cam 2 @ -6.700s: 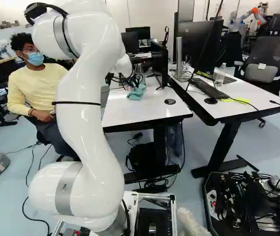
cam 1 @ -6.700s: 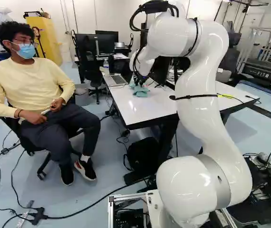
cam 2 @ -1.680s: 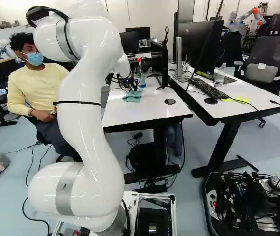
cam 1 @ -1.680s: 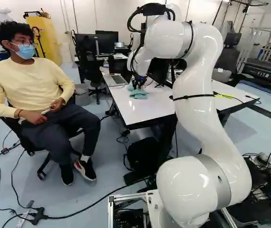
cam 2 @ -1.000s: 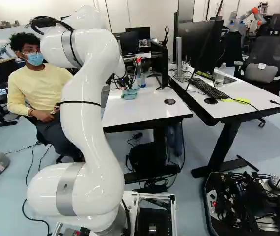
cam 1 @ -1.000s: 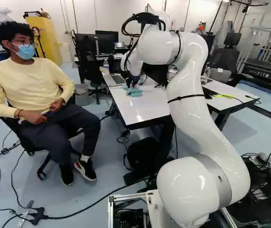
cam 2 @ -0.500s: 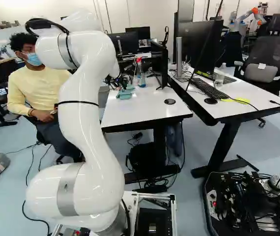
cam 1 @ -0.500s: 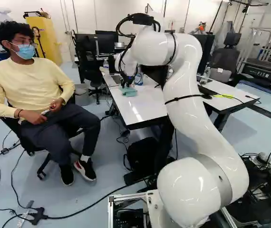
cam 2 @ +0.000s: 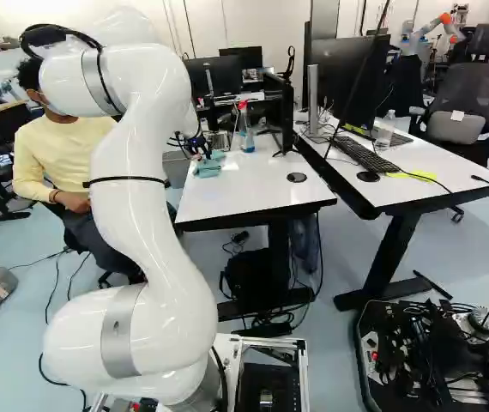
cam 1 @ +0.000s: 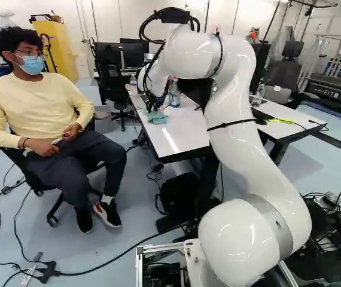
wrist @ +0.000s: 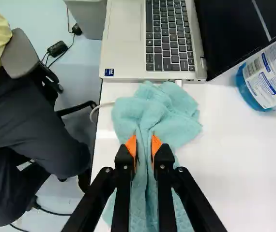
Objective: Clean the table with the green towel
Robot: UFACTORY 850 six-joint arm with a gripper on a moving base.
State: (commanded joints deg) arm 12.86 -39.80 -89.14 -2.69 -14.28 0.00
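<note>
In the left base view my gripper (cam 1: 153, 109) is low over the white table (cam 1: 179, 142), near its left edge. The teal-green towel (cam 1: 157, 118) lies bunched on the tabletop below it. Seen from the wrist, the gripper (wrist: 144, 146) is shut on a raised fold of the towel (wrist: 169, 121), orange pads on both sides. Cloth spreads ahead of the fingers up to the laptop's edge and back beneath them. The fingers cover part of it.
An open laptop (wrist: 123, 34) with a cable borders the towel. A spray bottle of blue liquid (cam 2: 247, 139) stands beside the laptop, with a monitor near it. A seated person's leg (wrist: 36, 130) is close to the table's left edge. Another robot (cam 2: 429, 30) stands far back.
My arm has swung left in the base views, carrying the gripped towel across the tabletop toward the table's left edge. The spray bottle, earlier hidden behind the arm, now shows. The base has not moved.
</note>
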